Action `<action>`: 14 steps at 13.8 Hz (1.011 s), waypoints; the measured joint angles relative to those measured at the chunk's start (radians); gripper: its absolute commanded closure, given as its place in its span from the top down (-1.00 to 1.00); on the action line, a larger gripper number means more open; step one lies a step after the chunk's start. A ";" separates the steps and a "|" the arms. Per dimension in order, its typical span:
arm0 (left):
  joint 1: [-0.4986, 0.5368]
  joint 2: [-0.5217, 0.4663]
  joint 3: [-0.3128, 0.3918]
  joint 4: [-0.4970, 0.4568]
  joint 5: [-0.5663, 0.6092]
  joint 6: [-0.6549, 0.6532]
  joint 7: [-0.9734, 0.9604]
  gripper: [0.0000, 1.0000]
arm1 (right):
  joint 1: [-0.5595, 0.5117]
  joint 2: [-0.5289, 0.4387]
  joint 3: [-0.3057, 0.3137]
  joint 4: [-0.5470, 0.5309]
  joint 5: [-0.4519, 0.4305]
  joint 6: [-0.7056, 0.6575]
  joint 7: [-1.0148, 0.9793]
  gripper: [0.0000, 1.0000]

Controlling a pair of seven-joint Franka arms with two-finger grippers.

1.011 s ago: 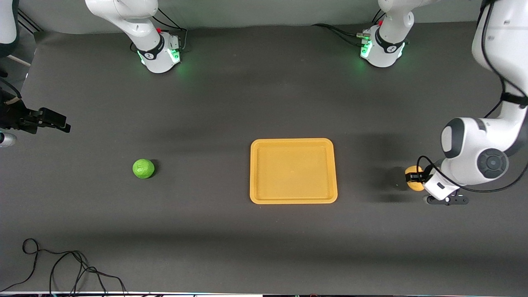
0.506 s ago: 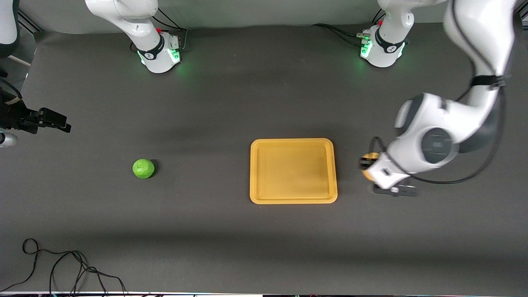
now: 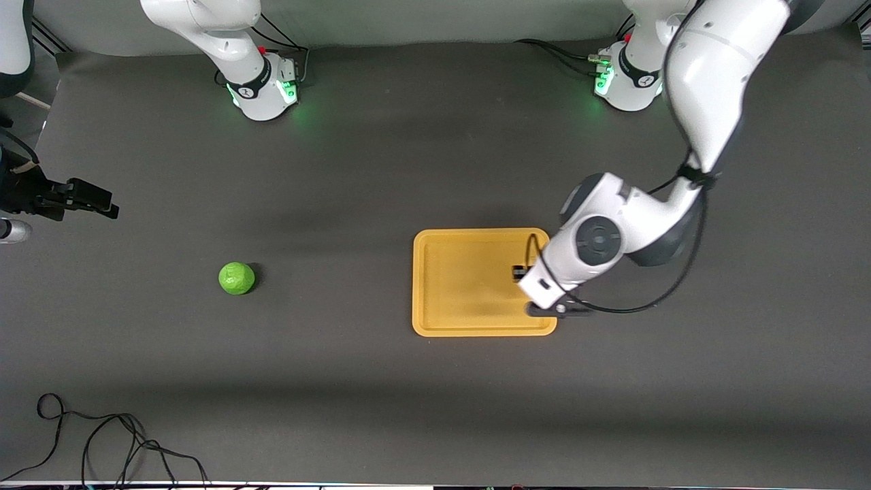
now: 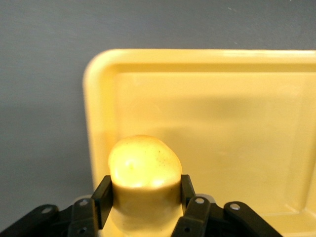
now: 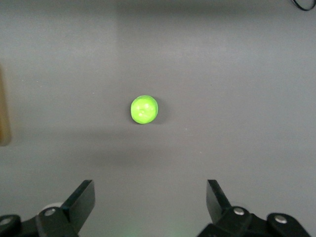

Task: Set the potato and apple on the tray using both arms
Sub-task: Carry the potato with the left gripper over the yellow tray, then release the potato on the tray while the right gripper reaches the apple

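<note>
My left gripper (image 3: 520,273) is shut on the yellow-tan potato (image 4: 144,163) and holds it over the orange-yellow tray (image 3: 416,286), above the tray's end nearest the left arm. In the front view the wrist hides the potato. The left wrist view shows the tray's floor and a rounded corner (image 4: 222,123) below the potato. The green apple (image 3: 237,278) lies on the dark table toward the right arm's end, apart from the tray. My right gripper (image 5: 150,190) is open and empty, high over the table, with the apple (image 5: 144,109) far below it.
The two green-lit arm bases (image 3: 262,88) (image 3: 629,82) stand along the table's edge farthest from the front camera. A black cable (image 3: 102,435) lies coiled at the corner nearest the front camera, at the right arm's end. A sliver of the tray (image 5: 2,116) shows in the right wrist view.
My left arm has carried the potato from the table at the left arm's end to over the tray. The apple and the right arm have not moved.
</note>
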 measured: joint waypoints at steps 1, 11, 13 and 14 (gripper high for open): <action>-0.014 0.015 0.005 -0.003 0.016 0.015 -0.015 -1.00 | 0.017 0.000 0.001 0.000 0.000 0.003 0.001 1.00; -0.020 0.042 0.029 -0.031 0.031 0.056 -0.068 0.99 | 0.080 -0.021 -0.009 -0.076 0.000 0.080 0.008 1.00; -0.019 0.042 0.031 -0.033 0.031 0.056 -0.078 0.99 | 0.083 -0.022 -0.009 -0.104 0.000 0.125 0.008 1.00; -0.019 0.042 0.033 -0.033 0.031 0.056 -0.080 0.99 | 0.086 -0.019 -0.009 -0.118 0.000 0.151 0.008 1.00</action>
